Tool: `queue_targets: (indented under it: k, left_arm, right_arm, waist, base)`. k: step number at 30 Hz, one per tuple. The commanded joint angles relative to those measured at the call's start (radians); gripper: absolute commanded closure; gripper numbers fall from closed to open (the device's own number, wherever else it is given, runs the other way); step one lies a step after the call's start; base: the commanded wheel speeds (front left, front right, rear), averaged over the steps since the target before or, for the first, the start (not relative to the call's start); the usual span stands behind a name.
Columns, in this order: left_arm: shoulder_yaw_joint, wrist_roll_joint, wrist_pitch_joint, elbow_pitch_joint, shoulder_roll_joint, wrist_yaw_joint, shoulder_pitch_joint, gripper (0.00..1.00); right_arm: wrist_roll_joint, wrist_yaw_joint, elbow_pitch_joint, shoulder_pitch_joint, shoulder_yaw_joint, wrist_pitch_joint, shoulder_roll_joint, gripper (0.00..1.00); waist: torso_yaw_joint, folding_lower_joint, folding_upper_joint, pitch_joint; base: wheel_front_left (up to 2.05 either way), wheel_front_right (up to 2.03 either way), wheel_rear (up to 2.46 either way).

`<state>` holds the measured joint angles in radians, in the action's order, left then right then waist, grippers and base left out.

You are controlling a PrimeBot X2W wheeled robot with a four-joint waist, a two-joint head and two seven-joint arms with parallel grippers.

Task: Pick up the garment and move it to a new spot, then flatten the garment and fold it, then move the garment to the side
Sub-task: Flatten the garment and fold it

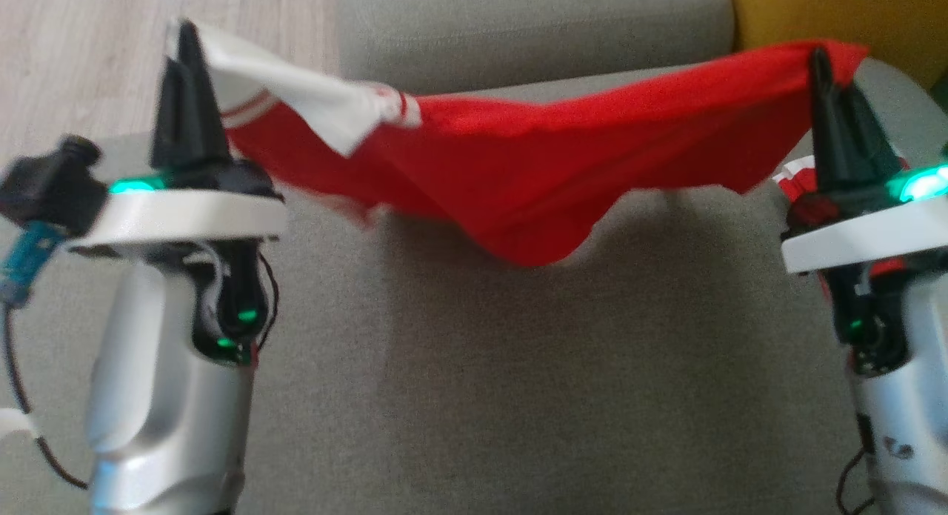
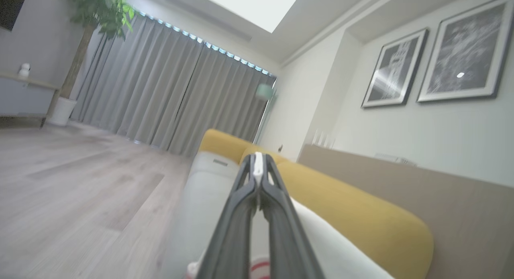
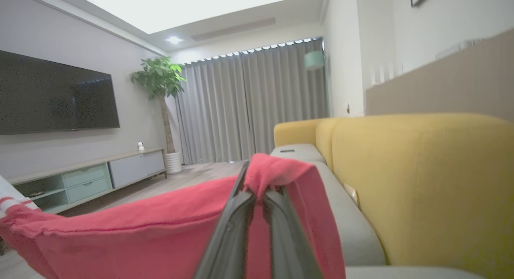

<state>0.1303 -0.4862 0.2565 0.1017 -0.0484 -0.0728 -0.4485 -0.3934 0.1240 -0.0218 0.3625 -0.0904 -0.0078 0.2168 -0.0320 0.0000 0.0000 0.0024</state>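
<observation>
Left end effector (image 1: 185, 33) and right end effector (image 1: 818, 59) are clamping opposite ends of the garment (image 1: 518, 159), stretching it sideways between them over the sofa (image 1: 518, 367).

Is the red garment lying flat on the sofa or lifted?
Lifted: the garment hangs between the left fingers and right fingers, sagging above the sofa.

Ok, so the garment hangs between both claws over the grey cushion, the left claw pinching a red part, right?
Not quite: the head view shows the left claw pinching a white part of the garment, not a red one. The rest holds: it hangs between both claws, the right claw on red cloth, over the grey cushion.
</observation>
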Motion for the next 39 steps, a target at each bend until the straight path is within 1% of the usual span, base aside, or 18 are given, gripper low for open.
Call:
queue_targets:
  k: [1,2,4,8,11,14,17,19,21,23,25,26,28,30,33,36,39]
  left_arm:
    - [-0.043,-0.009,0.005,-0.07,-0.012,-0.013,-0.053,1.0]
    - [-0.043,-0.009,0.005,-0.07,-0.012,-0.013,-0.053,1.0]
    - [-0.049,-0.016,-0.003,-0.12,-0.01,-0.039,-0.05,1.0]
    - [-0.027,0.013,-0.061,-0.239,-0.018,-0.083,-0.023,1.0]
    - [-0.014,0.022,-0.119,-0.335,-0.025,-0.107,-0.011,1.0]
    - [-0.005,0.042,-0.178,-0.383,-0.052,-0.118,-0.037,1.0]
    - [0.001,0.049,-0.23,-0.349,-0.082,-0.108,-0.105,1.0]
    - [0.0,0.05,-0.25,-0.286,-0.102,-0.092,-0.179,1.0]
    - [-0.003,0.055,-0.258,-0.195,-0.122,-0.073,-0.273,1.0]
    - [-0.002,0.074,-0.253,-0.084,-0.15,-0.049,-0.383,1.0]
    - [0.004,0.1,-0.235,0.037,-0.178,-0.024,-0.506,1.0]
    - [0.003,0.103,-0.223,0.098,-0.183,-0.013,-0.57,1.0]
    - [0.003,0.125,-0.185,0.219,-0.198,0.001,-0.706,1.0]
    - [-0.001,0.138,-0.135,0.334,-0.202,0.007,-0.839,1.0]
    - [-0.014,0.146,-0.057,0.477,-0.197,0.008,-1.005,1.0]
    - [-0.017,0.145,-0.016,0.582,-0.195,0.039,-1.118,1.0]
    - [-0.024,0.145,0.001,0.637,-0.183,0.065,-1.178,1.0]
  right_arm:
    - [-0.003,0.007,0.086,0.051,-0.011,0.032,0.016,1.0]
    - [-0.003,0.007,0.086,0.051,-0.011,0.032,0.016,1.0]
    - [0.0,0.007,0.16,0.039,0.004,0.075,0.014,1.0]
    - [0.012,0.007,0.305,-0.011,0.042,0.168,-0.022,1.0]
    - [0.03,0.007,0.402,-0.042,0.062,0.244,-0.058,1.0]
    - [0.048,0.007,0.461,-0.033,0.08,0.312,-0.084,1.0]
    - [0.059,0.007,0.448,0.026,0.088,0.353,-0.079,1.0]
    - [0.066,0.007,0.401,0.091,0.083,0.364,-0.059,1.0]
    - [0.052,0.007,0.324,0.178,0.069,0.361,-0.039,1.0]
    - [0.063,0.007,0.225,0.286,0.039,0.334,0.007,1.0]
    - [0.058,0.007,0.101,0.413,0.004,0.29,0.035,1.0]
    - [0.065,0.007,0.036,0.483,-0.022,0.257,0.055,1.0]
    - [0.065,0.007,-0.109,0.624,-0.058,0.183,0.074,1.0]
    - [0.078,0.007,-0.247,0.764,-0.088,0.097,0.087,1.0]
    - [0.089,0.007,-0.433,0.941,-0.11,-0.041,0.079,1.0]
    - [0.094,0.007,-0.584,1.061,-0.127,-0.165,0.056,1.0]
    - [0.09,0.007,-0.688,1.13,-0.138,-0.228,0.039,1.0]
  waist:
    - [-0.002,0.0,0.0,-0.016]
    - [-0.002,0.0,0.0,-0.016]
    - [0.001,0.0,0.0,-0.026]
    - [0.011,0.0,0.0,-0.031]
    - [0.019,0.0,0.0,-0.019]
    - [0.027,0.0,0.0,0.014]
    - [0.031,0.0,0.0,0.075]
    - [0.032,0.0,0.0,0.126]
    - [0.032,0.0,0.0,0.185]
    - [0.029,0.0,0.0,0.24]
    - [0.021,0.0,0.0,0.297]
    - [0.017,0.0,0.0,0.32]
    - [0.014,0.0,0.0,0.361]
    - [0.015,0.0,0.0,0.393]
    - [0.018,0.0,0.0,0.421]
    - [0.018,0.0,0.0,0.428]
    - [0.024,0.0,0.0,0.434]
  base:
    - [0.0,0.0,0.0]
    - [0.0,0.0,0.0]
    - [0.0,0.0,0.0]
    - [0.0,0.0,0.0]
    - [0.0,0.0,0.0]
    - [0.0,0.0,0.0]
    - [0.0,0.0,0.0]
    - [0.0,0.0,0.0]
    - [0.0,0.0,0.0]
    - [0.0,0.0,0.0]
    - [0.0,0.0,0.0]
    - [0.0,0.0,0.0]
    - [0.0,0.0,0.0]
    - [0.0,0.0,0.0]
    - [0.0,0.0,0.0]
    - [0.0,0.0,0.0]
    - [0.0,0.0,0.0]
